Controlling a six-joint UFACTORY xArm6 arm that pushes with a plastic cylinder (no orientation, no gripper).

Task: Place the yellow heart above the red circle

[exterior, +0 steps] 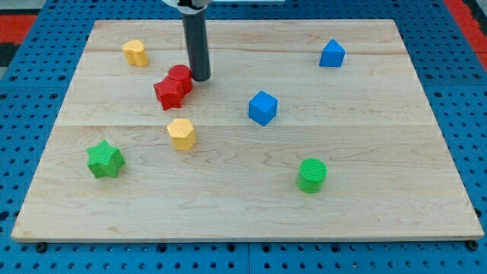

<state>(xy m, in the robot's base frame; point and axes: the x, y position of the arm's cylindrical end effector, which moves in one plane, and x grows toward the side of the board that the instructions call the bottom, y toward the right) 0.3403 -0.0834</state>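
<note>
A dark rod descends from the top edge of the frame, its upper end cut off, and my tip (201, 78) rests on the wooden bench (243, 205) just to the right of the red circle (181, 77), touching it or very nearly so; the gap cannot be made out. There is no hand on this arm, only the bare rod, so nothing is grasped. The red circle sits pressed against a red star (170, 93) at its lower left, the two overlapping in the view so that their shared edge is hard to separate. The yellow heart (135, 52) lies in the upper left of the frame, well apart from the red pair and to their upper left. A second yellow block (182, 133), its shape unclear, sits below the red star. A green star (104, 160) occupies the lower left, a green cylinder (311, 175) the lower right. One blue cube (262, 107) sits near centre; another blue block (332, 53), shape uncertain, sits upper right.
</note>
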